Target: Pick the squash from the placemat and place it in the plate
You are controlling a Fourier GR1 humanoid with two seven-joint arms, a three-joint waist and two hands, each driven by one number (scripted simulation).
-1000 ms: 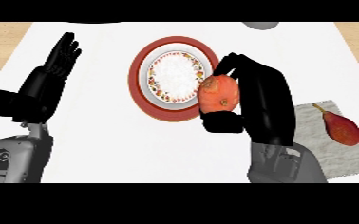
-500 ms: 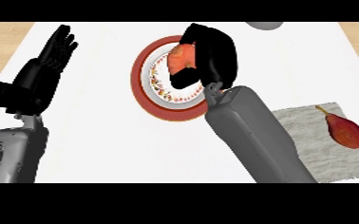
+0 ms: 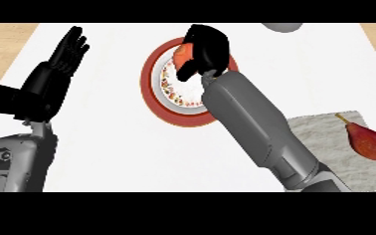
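1. Over the upper half of the plate [image 3: 147, 82], near the top centre of the frame, the right hand [image 3: 209, 45] is curled round the squash [image 3: 181, 55]. A patch of orange shows at the hand's left side.
2. A second ago this hand held the squash just off the plate's right rim. Half a second ago it had come in over the plate, and now it sits a little nearer the frame's top.
3. The grey forearm runs on a slant from the lower right and crosses the plate's right rim.
4. I cannot tell whether the squash touches the plate; the hand hides its underside.
5. At the left of the frame the left hand [image 3: 58, 74] rests open with its fingers straight up, where it was before.
6. The placemat [image 3: 330, 134] lies at the lower right, well apart from the plate. A dark red fruit [image 3: 361, 142] on it is cut by the right edge.
7. A wide stretch of white counter [image 3: 110, 144] lies between the left hand and the plate, and below the plate.
8. A grey round thing [image 3: 283, 26] sits at the top edge, right of the right hand.
9. The counter's left edge shows in the upper left corner.
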